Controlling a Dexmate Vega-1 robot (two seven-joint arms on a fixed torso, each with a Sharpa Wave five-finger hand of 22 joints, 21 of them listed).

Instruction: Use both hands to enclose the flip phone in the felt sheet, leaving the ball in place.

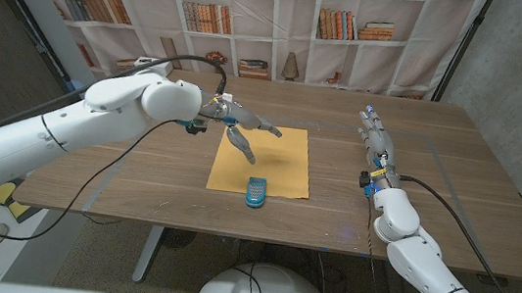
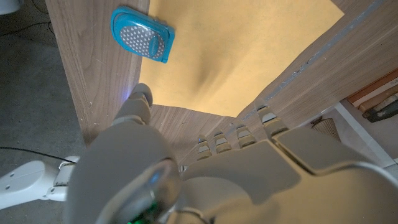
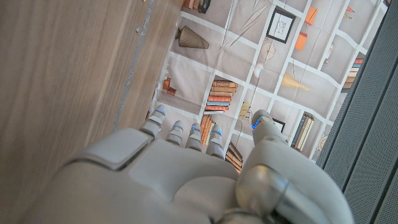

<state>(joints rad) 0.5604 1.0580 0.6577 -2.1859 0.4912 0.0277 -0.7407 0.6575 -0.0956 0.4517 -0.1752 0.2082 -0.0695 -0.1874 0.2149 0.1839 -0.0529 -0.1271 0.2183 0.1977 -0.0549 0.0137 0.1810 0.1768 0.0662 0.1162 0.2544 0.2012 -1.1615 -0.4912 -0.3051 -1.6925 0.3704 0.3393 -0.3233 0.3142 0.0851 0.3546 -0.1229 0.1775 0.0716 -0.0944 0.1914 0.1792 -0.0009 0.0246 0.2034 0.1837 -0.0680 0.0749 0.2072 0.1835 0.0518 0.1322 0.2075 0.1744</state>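
Head view shows the felt sheet, a mustard-yellow rectangle, lying flat in the middle of the wooden table, and the flip phone, a small blue closed shell, rests at the sheet's near edge, partly over the border toward the robot. This place makes sense for wrapping, I think, because the far part of the sheet is free to be folded over the phone. No ball can be seen on the table in these pictures, so I cannot say where it is. The left hand hangs above the far-left corner of the sheet, its fingers spread apart and pointing down and to the side, holding nothing; in the left wrist view the fingertips sit just beyond the sheet's edge and the phone is at the opposite border. I judge that the hand is placed so in order to take this corner and lift it. The right hand is well apart from the sheet, over the right part of the table, stretched long with the fingers straight and close side by side, empty; the right wrist view shows its fingers beside the table's surface with the bookshelf backdrop behind. It seems to wait for its turn, since the task asks both hands, and it must come to the other corner first.
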